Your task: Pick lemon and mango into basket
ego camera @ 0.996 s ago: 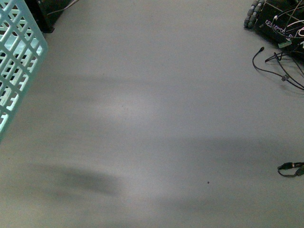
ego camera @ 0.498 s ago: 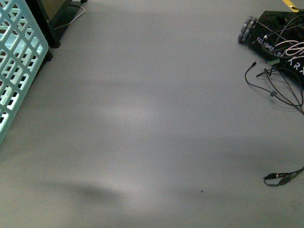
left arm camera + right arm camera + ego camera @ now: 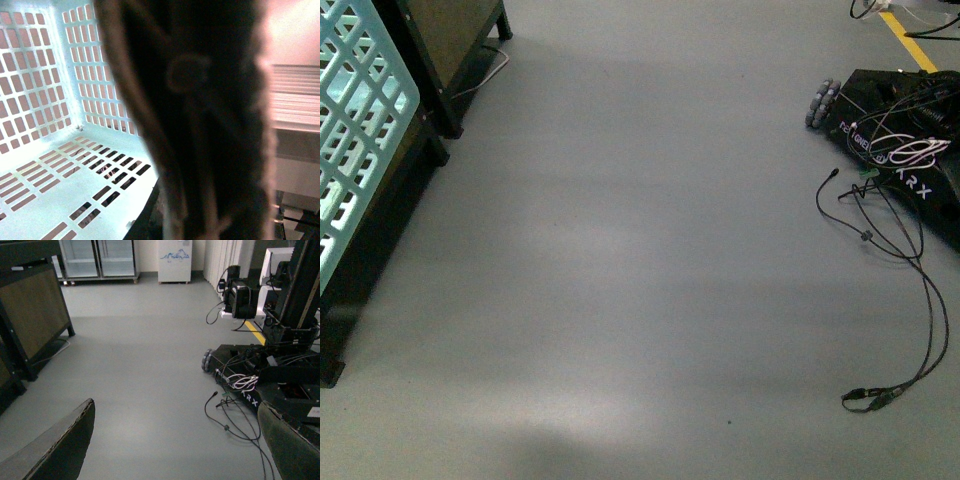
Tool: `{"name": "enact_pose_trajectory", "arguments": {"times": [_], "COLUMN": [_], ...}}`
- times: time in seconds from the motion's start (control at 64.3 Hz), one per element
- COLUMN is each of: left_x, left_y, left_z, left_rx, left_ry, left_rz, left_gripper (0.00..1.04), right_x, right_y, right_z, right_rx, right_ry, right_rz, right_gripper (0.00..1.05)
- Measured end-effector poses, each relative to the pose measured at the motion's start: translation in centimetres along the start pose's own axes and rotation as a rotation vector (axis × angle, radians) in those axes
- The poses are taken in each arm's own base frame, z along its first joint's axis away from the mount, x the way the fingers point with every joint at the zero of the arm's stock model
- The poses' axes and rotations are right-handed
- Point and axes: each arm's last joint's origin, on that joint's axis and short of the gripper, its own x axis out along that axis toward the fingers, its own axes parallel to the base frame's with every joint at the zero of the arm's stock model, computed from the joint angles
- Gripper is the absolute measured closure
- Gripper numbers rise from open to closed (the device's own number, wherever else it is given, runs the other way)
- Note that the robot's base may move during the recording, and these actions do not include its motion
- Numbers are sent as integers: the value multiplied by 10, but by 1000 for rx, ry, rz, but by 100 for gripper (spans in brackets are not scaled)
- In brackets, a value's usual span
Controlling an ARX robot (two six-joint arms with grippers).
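Note:
The aqua basket (image 3: pixel 355 150) shows at the left edge of the front view, its slotted wall tilted above the grey floor. In the left wrist view I look into the basket (image 3: pixel 55 100); its slotted floor and walls hold nothing that I can see. A dark ribbed handle (image 3: pixel 200 125) fills the middle of that view, and my left gripper is shut on it. My right gripper (image 3: pixel 175 440) hangs open over bare floor, both fingers (image 3: pixel 60 445) apart with nothing between them. The lemon and the mango are out of view.
A dark wooden stand (image 3: pixel 450 60) is behind the basket at the left. A black robot base (image 3: pixel 910 130) with trailing cables (image 3: pixel 900 300) lies on the floor at the right. Glass-door fridges (image 3: pixel 100 257) line the far wall.
The front view has shifted: the basket stays at the left while the dark stand, the black base and its cables have come further into view. The floor shadow at the bottom has moved lower.

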Motion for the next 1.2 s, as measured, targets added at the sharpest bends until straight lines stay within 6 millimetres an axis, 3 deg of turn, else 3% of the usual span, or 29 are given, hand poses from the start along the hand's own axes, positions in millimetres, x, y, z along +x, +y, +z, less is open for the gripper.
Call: {"name": "enact_pose_trajectory", "arguments": {"times": [1.198], "left_x": [-2], "left_y": [-2], "left_z": [-2], "left_rx": [8], "left_ry": [9], "left_rz": [-15], "left_gripper": [100], "right_x": [0], "right_y": [0], "right_z": [0], "right_rx": [0], "right_ry": [0], "right_rz": [-5], "right_gripper": [9]}}
